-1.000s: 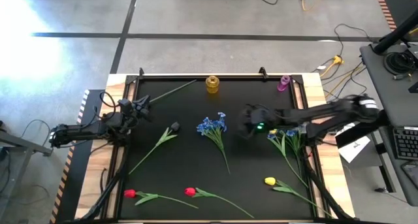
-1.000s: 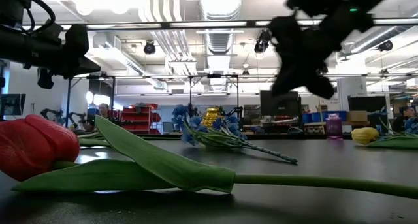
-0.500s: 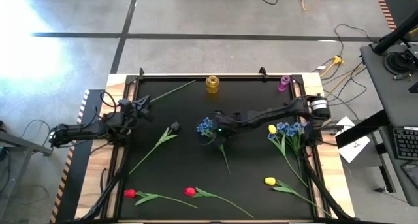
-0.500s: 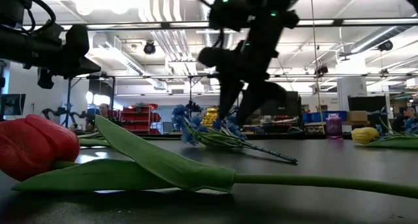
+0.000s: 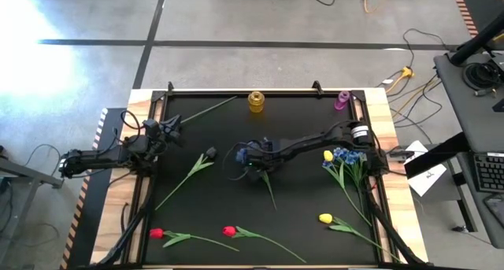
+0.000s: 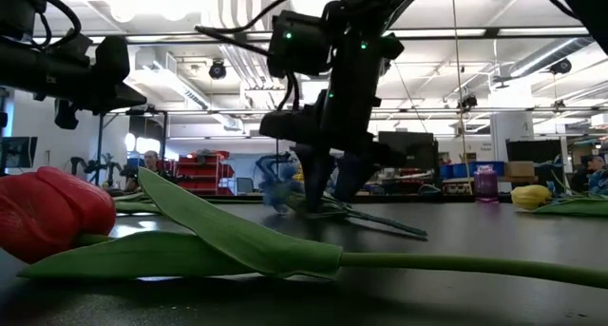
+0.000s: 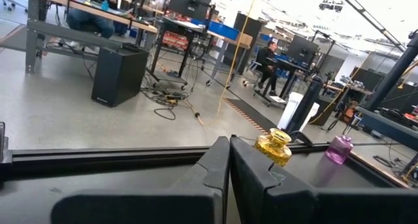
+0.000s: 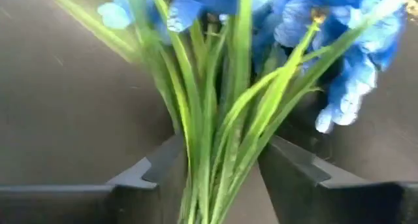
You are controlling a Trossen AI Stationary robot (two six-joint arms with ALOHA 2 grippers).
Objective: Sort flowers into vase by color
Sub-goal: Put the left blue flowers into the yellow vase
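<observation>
A blue spray lies flat mid-table, its stem pointing toward the near edge. My right gripper is lowered over it from above and is open. In the right wrist view its fingers stand on either side of the bunched green stems, just below the blue blossoms. In the low view the fingers reach down to the table. My left gripper waits shut above the table's left side, holding nothing. My right gripper stands astride the blue spray's stems just below the blossoms, coming from above and lying across them. The spray lies on the table. I cannot tell whether the fingers touch the outer leaves.
A yellow vase and a purple vase stand at the far edge. A black tulip lies left of centre. Two red tulips and a yellow tulip lie near the front. Another blue spray and a yellow tulip lie at the right.
My right gripper has swept from beside the right-hand flowers toward the table's left, reaching the central blue spray. It has come down until its fingers stand on either side of the stems at the table.
</observation>
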